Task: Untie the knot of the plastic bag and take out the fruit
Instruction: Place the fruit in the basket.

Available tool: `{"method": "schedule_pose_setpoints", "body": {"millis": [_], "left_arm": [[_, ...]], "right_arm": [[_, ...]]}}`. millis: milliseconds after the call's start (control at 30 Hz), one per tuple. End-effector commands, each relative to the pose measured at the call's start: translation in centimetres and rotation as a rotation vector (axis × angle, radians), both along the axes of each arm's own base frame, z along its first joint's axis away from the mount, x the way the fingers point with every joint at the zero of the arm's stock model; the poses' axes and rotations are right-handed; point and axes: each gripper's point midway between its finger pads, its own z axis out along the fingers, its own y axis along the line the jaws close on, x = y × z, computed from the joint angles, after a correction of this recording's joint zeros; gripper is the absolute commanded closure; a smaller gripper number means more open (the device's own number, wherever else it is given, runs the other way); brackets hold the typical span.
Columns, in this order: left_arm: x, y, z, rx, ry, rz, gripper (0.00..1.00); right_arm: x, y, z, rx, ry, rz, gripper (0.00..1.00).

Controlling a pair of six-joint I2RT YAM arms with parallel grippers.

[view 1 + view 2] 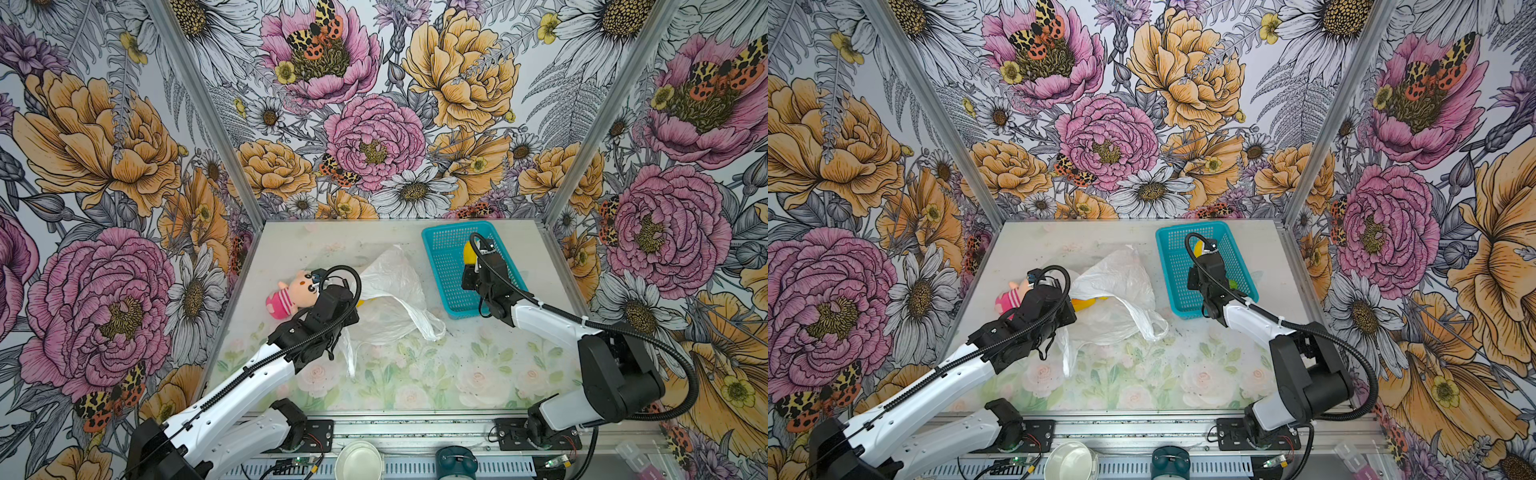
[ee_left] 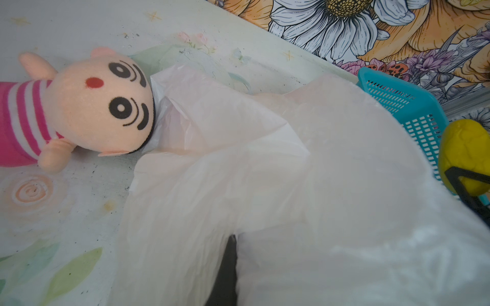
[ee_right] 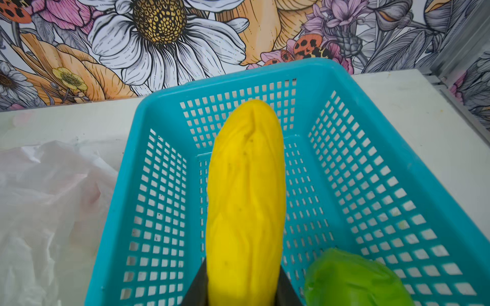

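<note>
Right gripper clamps a long yellow toy fruit over the teal mesh basket; best lower it beside the green toy fruit, then release; left gripper pinches the thin white plastic bag.

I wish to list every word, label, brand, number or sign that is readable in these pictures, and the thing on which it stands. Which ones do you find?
No text can be read.
The plastic bag, teal basket, plush doll and yellow fruit bear no print.
The circuit boards at the table's front edge are too small to read.
</note>
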Motion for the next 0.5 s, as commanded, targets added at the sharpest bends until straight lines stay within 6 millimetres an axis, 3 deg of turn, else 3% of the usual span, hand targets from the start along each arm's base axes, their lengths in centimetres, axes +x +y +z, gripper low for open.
{"method": "schedule_pose_setpoints", "body": {"millis": [0, 100, 300, 467], "left_arm": [[0.2, -0.1, 0.2, -0.002, -0.012, -0.013, 1.0], [0.2, -0.1, 0.3, -0.001, -0.013, -0.013, 1.0], [0.3, 0.0, 0.0, 0.007, -0.007, -0.007, 1.0], [0.3, -0.1, 0.0, 0.002, -0.005, -0.012, 1.0]], "right_arm": [[0.9, -0.4, -1.2, -0.01, 0.086, -0.021, 0.84], [1.9, -1.3, -2.0, 0.002, 0.106, -0.046, 0.82], [3.9, -5.1, -3.5, 0.03, 0.149, -0.125, 0.78], [5.2, -6.2, -3.6, 0.082, 0.158, -0.121, 0.77]]}}
